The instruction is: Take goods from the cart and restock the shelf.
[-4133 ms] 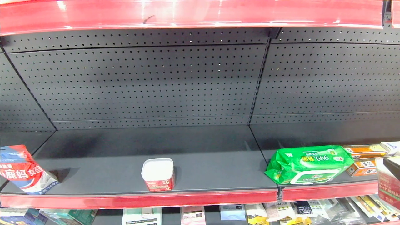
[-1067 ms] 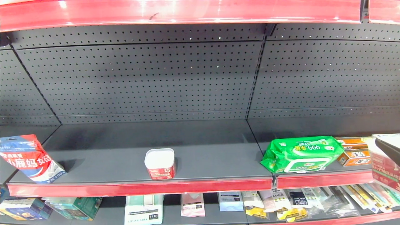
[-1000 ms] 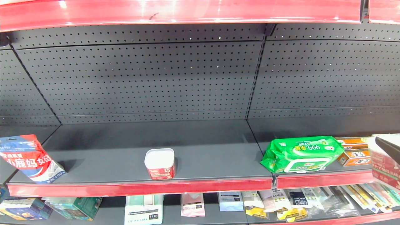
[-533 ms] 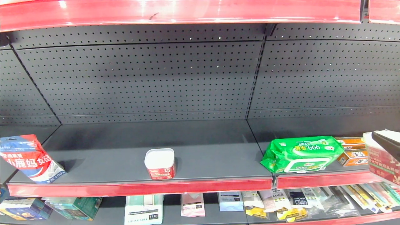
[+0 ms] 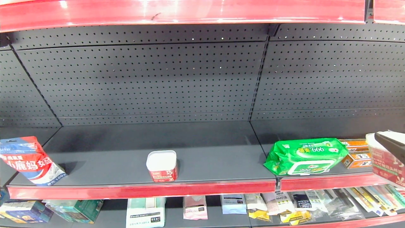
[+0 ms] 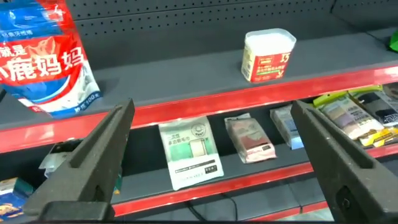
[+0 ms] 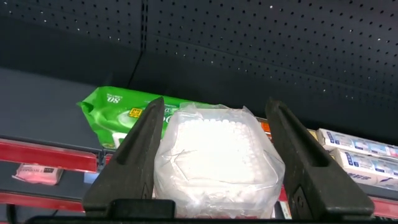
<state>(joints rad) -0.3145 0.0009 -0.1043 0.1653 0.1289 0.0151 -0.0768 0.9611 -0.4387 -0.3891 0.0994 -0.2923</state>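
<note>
One pack (image 7: 214,163) in right tool (image 7: 214,113); one tub (image 5: 161,165) on shelf (image 5: 104,164).

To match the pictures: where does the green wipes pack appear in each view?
Head view: green wipes pack on the shelf, right of centre.
Left wrist view: green sliver past the white-lidded tub, probably it.
Right wrist view: the pack behind the held bag.
Shared landmark: red shelf strip.

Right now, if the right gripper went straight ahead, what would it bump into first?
Probably the green wipes pack, or the orange boxes beside it. The clear pack held in the right gripper hides what is ahead, so I'm unsure.
</note>
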